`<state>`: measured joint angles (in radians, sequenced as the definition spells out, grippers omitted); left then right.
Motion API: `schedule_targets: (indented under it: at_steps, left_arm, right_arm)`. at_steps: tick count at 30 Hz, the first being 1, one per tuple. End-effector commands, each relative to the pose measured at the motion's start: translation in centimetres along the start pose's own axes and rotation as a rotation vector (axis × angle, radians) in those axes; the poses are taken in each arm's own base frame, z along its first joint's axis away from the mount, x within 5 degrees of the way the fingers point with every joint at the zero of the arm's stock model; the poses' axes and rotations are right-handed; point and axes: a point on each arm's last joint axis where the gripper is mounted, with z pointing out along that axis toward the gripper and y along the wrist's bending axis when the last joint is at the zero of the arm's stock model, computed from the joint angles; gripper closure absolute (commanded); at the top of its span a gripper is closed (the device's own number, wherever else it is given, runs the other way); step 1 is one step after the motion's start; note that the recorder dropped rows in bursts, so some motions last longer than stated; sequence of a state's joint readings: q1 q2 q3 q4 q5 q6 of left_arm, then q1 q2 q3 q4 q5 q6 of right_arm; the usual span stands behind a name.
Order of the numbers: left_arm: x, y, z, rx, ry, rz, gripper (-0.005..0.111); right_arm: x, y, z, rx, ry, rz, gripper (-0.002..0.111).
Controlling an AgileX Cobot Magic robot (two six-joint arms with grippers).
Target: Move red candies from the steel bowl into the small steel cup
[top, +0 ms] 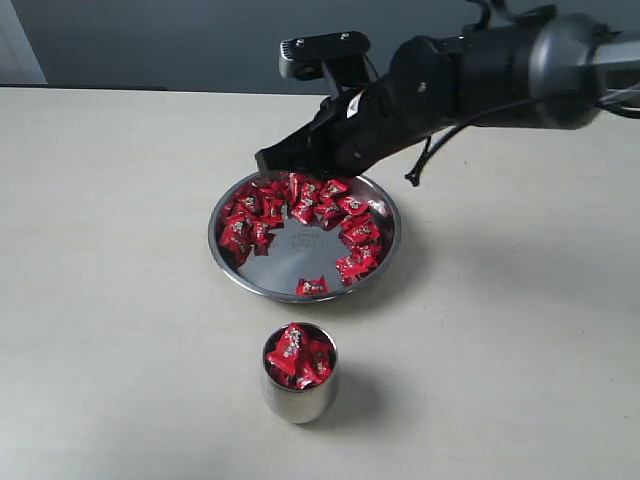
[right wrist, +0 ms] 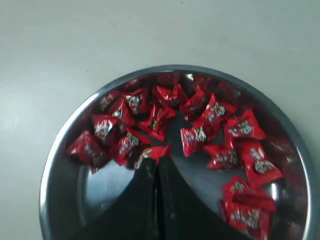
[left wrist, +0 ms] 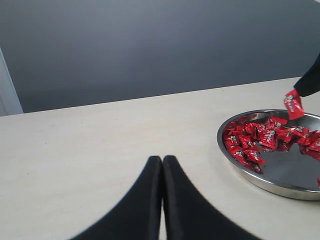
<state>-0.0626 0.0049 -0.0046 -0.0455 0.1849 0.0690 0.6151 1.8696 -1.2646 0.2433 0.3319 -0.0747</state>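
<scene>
Between right fingers, red candy, pinched

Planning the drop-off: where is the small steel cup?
Exterior view: the small steel cup stands upright just below the steel bowl, near centre, apart from it, holding red candies.

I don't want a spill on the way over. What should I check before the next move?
1. Right gripper shut on one candy: ok.
2. Candy hangs clear above the bowl: ok.
3. Cup upright: ok.
4. Room in cup: not ok, piled candies reach its rim.
5. Table between bowl and cup bare: ok.
6. Left gripper shut, apart from bowl: ok.
</scene>
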Motion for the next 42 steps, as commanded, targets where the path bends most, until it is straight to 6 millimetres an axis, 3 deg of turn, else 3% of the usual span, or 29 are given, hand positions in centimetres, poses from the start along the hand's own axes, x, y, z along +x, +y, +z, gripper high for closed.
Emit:
schedule_targets:
  at_steps: [1, 7, 11, 17, 30, 42]
  left_arm:
    - [0.1, 0.0, 0.0, -0.001, -0.006, -0.002, 0.105]
    - [0.1, 0.0, 0.0, -0.001, -0.006, -0.002, 0.105]
    - [0.1, 0.0, 0.0, -0.001, -0.006, -0.002, 0.105]
    - [0.1, 0.0, 0.0, -0.001, -0.006, -0.002, 0.105]
    - [0.1, 0.0, 0.0, -0.001, -0.005, -0.002, 0.105]
    - [0.1, 0.0, 0.0, -0.001, -0.005, -0.002, 0.105]
  right_arm:
    - [2.1, 0.2, -4.8, 0.000, -0.012, -0.023, 0.107]
    - [5.7, 1.8, -9.7, -0.045, -0.023, -0.061, 0.107]
    - [8.2, 3.4, -11.2, -0.098, 0.015, -0.089, 0.107]
    - [9.9, 4.9, -10.6, -0.142, 0.075, -0.096, 0.107]
    - [11.6, 5.3, -8.7, -0.145, 0.224, -0.086, 0.107]
    - [11.7, 5.4, -8.2, -0.146, 0.227, -0.068, 0.107]
